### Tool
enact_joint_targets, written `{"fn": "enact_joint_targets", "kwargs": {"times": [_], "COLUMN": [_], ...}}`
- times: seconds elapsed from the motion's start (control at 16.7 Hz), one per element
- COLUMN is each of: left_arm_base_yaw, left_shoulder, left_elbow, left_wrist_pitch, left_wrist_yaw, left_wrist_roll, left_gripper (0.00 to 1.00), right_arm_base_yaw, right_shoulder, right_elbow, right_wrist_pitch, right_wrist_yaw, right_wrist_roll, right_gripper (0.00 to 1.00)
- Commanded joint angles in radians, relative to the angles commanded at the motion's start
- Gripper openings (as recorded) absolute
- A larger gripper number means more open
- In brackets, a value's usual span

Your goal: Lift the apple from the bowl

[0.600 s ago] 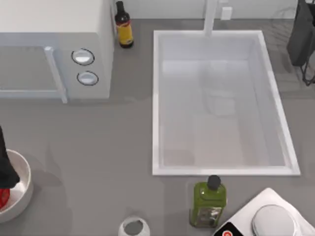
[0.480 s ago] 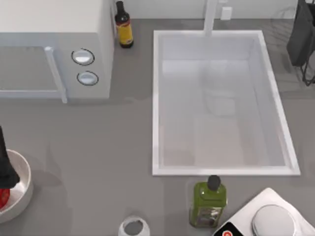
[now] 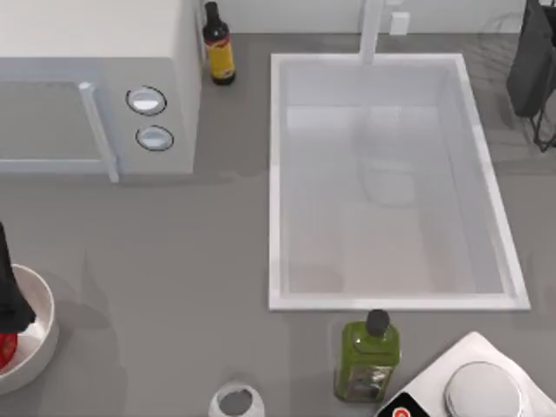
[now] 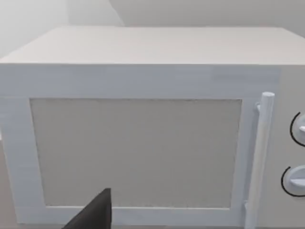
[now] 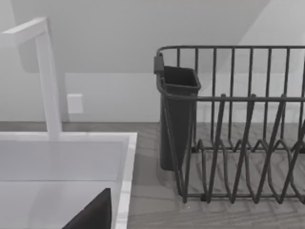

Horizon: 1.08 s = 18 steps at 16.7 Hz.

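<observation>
The off-white bowl (image 3: 42,323) sits at the table's left edge, cut off by the side of the top view. A sliver of the red apple (image 3: 4,349) shows inside it, right at that edge. My left gripper (image 3: 9,314) is a dark shape that reaches down over the bowl and stands directly above the apple. Whether it touches the apple is hidden. A dark corner of the same gripper (image 4: 93,215) shows in the left wrist view, in front of the microwave (image 4: 143,138). My right gripper (image 5: 93,214) is outside the top view, facing the dish rack (image 5: 238,124).
The microwave (image 3: 95,87) stands at the back left, with a dark sauce bottle (image 3: 218,45) beside it. The sink (image 3: 391,182) fills the centre right. Along the front edge are a small white cup (image 3: 234,401), a green bottle (image 3: 369,358) and a white scale (image 3: 473,387).
</observation>
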Motion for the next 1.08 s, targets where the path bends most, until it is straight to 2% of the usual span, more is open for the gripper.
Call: {"fn": "enact_joint_targets", "kwargs": {"times": [0.84, 1.08], "left_arm_base_yaw": [0.000, 0.009], "left_shoulder": [0.001, 0.109], "left_elbow": [0.001, 0.090], "left_wrist_pitch": [-0.001, -0.104], "left_wrist_yaw": [0.000, 0.000], "left_wrist_roll": [0.000, 0.011], "left_gripper": [1.00, 1.00], "right_arm_base_yaw": [0.000, 0.000], "right_shoulder": [0.000, 0.000], "right_elbow": [0.000, 0.000], "right_wrist_pitch": [0.000, 0.000], "right_wrist_yaw": [0.000, 0.000], "right_wrist_roll": [0.000, 0.000], "right_gripper": [1.00, 1.00]}}
